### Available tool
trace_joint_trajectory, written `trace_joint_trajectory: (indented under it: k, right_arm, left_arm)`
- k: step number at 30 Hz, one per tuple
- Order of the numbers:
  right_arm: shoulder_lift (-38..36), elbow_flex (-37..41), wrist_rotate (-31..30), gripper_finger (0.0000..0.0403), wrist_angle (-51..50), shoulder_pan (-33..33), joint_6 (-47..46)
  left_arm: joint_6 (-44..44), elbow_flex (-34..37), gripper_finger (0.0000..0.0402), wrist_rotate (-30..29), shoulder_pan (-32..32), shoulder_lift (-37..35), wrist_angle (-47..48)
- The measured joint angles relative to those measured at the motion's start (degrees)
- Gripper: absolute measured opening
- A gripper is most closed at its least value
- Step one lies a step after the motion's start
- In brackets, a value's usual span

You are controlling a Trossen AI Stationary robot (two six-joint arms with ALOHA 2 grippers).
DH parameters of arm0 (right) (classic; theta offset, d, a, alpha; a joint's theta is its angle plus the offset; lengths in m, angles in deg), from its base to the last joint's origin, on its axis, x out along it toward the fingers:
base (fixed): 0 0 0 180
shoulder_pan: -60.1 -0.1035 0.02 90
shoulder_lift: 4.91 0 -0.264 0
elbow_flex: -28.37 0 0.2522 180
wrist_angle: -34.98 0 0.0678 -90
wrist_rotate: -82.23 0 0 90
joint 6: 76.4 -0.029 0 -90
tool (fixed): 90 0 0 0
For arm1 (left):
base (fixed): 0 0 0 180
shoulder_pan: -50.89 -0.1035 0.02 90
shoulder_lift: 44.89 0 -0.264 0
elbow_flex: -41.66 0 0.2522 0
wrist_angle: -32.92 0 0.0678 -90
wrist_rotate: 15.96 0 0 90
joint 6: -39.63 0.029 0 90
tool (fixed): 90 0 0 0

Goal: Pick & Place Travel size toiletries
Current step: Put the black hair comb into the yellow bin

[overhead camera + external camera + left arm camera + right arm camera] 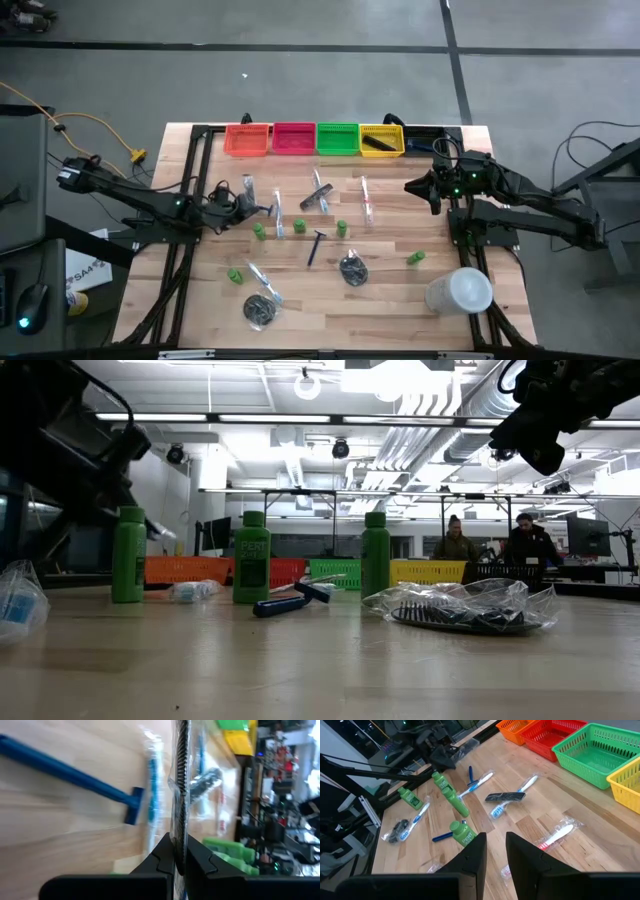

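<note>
On the tabletop [400, 300], left to right:
Left claw [268, 208]: closed on a wrapped comb [181, 785], which is clamped edge-on between its fingers [159, 861], left of the middle of the tabletop.
Bottles [258, 232]: green; several are stood near the middle, one at front left, one at right.
Razor [316, 246]: blue, laid at the middle.
Toothbrushes [367, 200]: clear-wrapped, scattered over the middle.
Bundles [352, 268]: dark, bagged, laid toward the front.
Bins [294, 139]: orange, red, green and yellow, lined along the far edge.
Right claw [412, 187]: held above the right edge, fingers [476, 855] parted, nothing gripped.
White cylinder [460, 290]: laid at front right.
</note>
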Motion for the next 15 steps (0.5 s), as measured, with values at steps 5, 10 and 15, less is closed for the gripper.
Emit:
trace_joint_trajectory:
  k: [5,10,15]
  right_arm:
    - [0.0,0.0,3.74,0.0066,-0.17,0.05,3.97]
    - [-1.17,-0.04,23.13,0.0066,-0.16,0.0,18.51]
    - [-1.09,-0.04,27.2,0.0066,-0.24,0.0,20.76]
  left_arm:
    - [4.54,-0.02,0.0008,0.01,-0.03,-4.71,0.07]
    - [5.62,-0.02,0.0008,1.69,-2.89,-7.61,0.45]
    - [10.51,-0.07,0.0008,9.89,-10.79,-9.36,-1.86]
